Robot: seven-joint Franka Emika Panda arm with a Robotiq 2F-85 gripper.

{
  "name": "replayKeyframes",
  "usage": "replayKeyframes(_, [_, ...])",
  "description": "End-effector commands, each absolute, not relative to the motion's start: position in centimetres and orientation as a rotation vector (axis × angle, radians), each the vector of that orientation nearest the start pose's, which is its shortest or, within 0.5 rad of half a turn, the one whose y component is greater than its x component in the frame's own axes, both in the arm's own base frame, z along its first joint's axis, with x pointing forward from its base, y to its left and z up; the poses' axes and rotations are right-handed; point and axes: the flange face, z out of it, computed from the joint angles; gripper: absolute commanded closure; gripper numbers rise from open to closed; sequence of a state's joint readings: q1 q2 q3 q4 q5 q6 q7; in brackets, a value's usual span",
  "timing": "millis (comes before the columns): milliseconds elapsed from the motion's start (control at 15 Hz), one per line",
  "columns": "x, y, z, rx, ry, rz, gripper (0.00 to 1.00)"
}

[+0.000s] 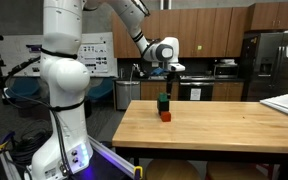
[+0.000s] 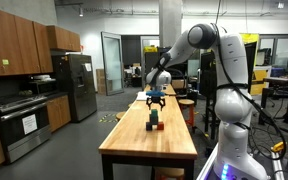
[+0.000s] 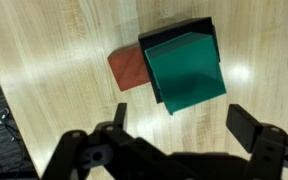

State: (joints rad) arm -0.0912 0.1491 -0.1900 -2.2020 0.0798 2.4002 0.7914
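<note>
- The claw [image 3: 181, 130] is seen with its jaws spread wide apart, and nothing is held between them.
- It is hung above and a little to one side of a green block [image 3: 187, 68], clear of it in both exterior views.
- The green block is stood on a black block on the wooden bench [image 3: 44, 60], near one end.
- A smaller red block [image 3: 129, 68] is set against the black block's side, touching it.
</note>
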Motion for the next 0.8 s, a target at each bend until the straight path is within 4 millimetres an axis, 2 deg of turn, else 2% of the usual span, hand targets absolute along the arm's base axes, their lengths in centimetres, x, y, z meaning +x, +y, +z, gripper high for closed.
replayKeyframes(0, [51.9,-15.7,32.3,-2.497,1.846,-0.078,0.00])
replayKeyframes(467, [50.3,-15.4,29.8,-2.227,2.179,0.034,0.00])
replayKeyframes(733, [50.0,-16.3,29.8,-2.070,2.312,0.042,0.00])
